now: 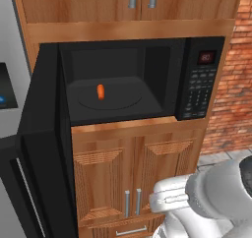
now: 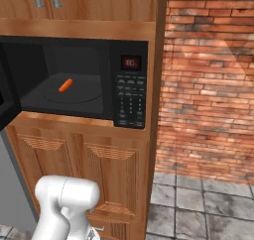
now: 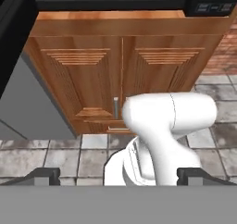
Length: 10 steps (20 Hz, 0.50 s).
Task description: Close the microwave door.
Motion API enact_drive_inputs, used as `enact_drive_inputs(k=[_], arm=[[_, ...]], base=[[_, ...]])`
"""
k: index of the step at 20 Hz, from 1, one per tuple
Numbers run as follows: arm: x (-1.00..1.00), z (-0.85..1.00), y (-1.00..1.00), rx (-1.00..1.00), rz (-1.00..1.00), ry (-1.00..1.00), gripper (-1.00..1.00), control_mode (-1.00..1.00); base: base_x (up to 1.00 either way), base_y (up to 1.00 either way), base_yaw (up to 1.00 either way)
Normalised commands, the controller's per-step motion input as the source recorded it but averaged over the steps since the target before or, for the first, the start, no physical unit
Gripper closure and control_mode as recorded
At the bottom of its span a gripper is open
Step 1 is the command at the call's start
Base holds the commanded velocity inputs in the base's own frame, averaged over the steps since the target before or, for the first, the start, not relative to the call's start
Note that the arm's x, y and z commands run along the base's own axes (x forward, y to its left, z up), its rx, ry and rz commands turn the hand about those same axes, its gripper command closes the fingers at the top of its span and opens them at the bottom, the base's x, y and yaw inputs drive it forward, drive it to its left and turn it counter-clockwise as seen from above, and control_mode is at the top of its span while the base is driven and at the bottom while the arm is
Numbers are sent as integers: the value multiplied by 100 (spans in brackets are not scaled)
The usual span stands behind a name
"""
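Observation:
The microwave [image 1: 197, 79] is built into the wooden cabinetry, its dark cavity exposed. The microwave door [image 1: 44, 133] stands swung wide open to the left, a glossy black panel seen nearly edge-on. A strip of the door [image 2: 7, 100] shows at the left edge of the right base view, and the door [image 3: 14, 33] darkens the hand view's upper left. A small orange item [image 1: 101, 91] lies on the round turntable [image 1: 123, 102]. My gripper [image 3: 118, 177] is open, its fingertips [image 3: 44, 174] wide apart with nothing between them, low and well back from the door.
Brown cabinet doors [image 1: 128, 178] with silver handles sit below the microwave, and more cabinets [image 1: 142, 1] above it. A grey fridge [image 1: 10, 60] stands to the left. A brick wall [image 2: 208, 85] and tiled floor [image 2: 208, 204] lie to the right.

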Motion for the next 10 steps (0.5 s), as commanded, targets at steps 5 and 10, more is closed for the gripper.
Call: enact_drive_inputs(k=[5,10], arm=[[-97,-8,5,16,-17,-8,-100,-100],[-58,-17,27,3,2,-10,-100,-100]], base=[[0,0,0],[0,0,0]])
